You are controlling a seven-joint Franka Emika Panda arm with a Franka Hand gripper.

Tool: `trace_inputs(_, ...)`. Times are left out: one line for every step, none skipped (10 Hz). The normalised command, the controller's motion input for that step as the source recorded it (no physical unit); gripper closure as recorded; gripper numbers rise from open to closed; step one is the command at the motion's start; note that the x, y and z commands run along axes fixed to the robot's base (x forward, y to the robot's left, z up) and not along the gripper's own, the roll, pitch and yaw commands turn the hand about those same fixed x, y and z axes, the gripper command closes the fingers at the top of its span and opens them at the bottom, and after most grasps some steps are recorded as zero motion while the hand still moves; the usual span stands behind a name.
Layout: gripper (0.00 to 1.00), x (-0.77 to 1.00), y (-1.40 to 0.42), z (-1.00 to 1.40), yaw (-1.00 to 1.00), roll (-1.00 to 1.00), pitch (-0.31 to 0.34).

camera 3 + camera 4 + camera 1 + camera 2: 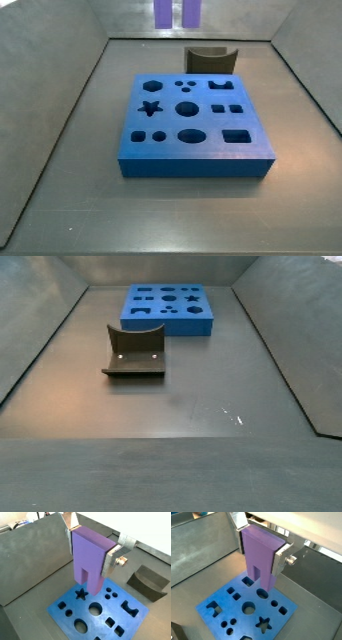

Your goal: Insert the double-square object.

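Observation:
My gripper (89,562) is shut on the double-square object (90,542), a light purple block. It holds the block upright with the two square prongs pointing down. Flat silver fingers (109,561) press on its two sides. This shows in both wrist views, where the gripper (261,556) grips the block (258,547) above the blue board (248,619). The prongs hang over the board (81,607) without touching it. In a side view only the two prongs (177,12) show, high above the far end of the board (194,167). The gripper is out of frame in the side view that shows the board at the far end (170,325).
A dark grey curved block (210,58) stands on the floor beyond the board; it also shows in a wrist view (148,584) and a side view (134,351). Grey sloping walls (67,120) enclose the floor.

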Motion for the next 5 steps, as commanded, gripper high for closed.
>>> trace_inputs(1.0, 1.0, 0.15, -0.43, 0.0, 0.03, 0.0)
trace_inputs(1.0, 1.0, 0.07, -0.44, 0.0, 0.05, 0.0)
trace_inputs(1.0, 1.0, 0.01, -0.41, 0.0, 0.06, -0.034)
trace_inputs(1.0, 1.0, 0.0, -0.38, -0.02, 0.07, -0.077)
trace_inputs(1.0, 1.0, 0.0, -0.31, -0.02, 0.08, -0.129)
